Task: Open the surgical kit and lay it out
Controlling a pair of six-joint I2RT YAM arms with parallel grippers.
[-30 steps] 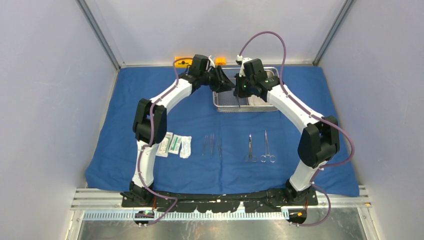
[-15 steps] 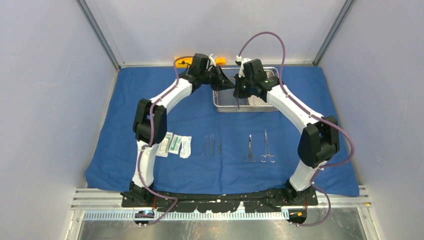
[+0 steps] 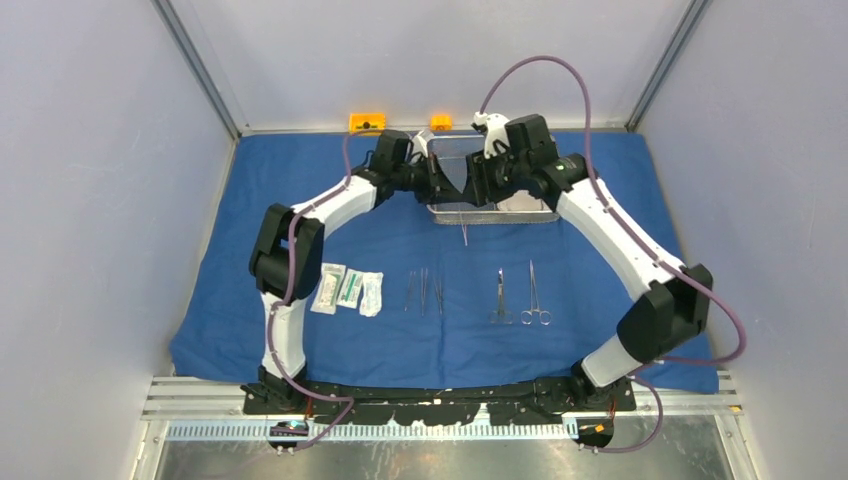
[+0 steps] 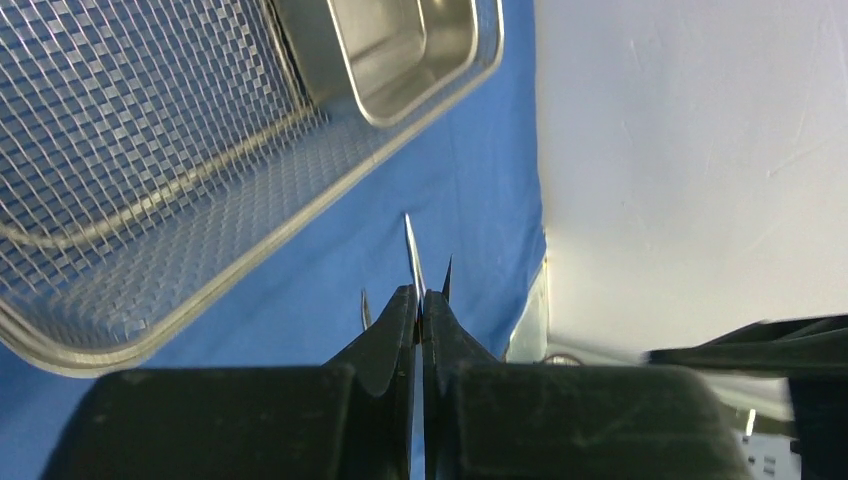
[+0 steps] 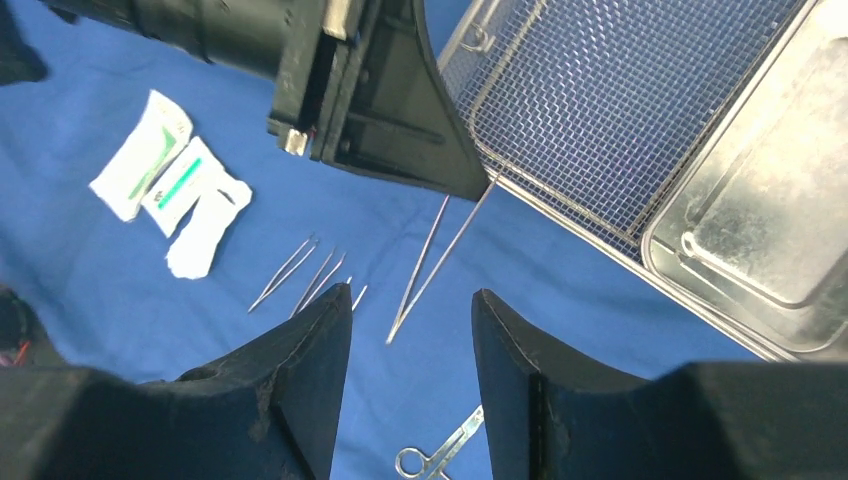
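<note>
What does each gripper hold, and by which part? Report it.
The left gripper pinches thin tweezers near one end; the right gripper is open and holds nothing.

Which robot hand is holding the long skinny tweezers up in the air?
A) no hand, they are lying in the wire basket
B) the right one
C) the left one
C: the left gripper is pinched shut on the top of the long tweezers, while the right gripper stands open, not touching them.
</note>
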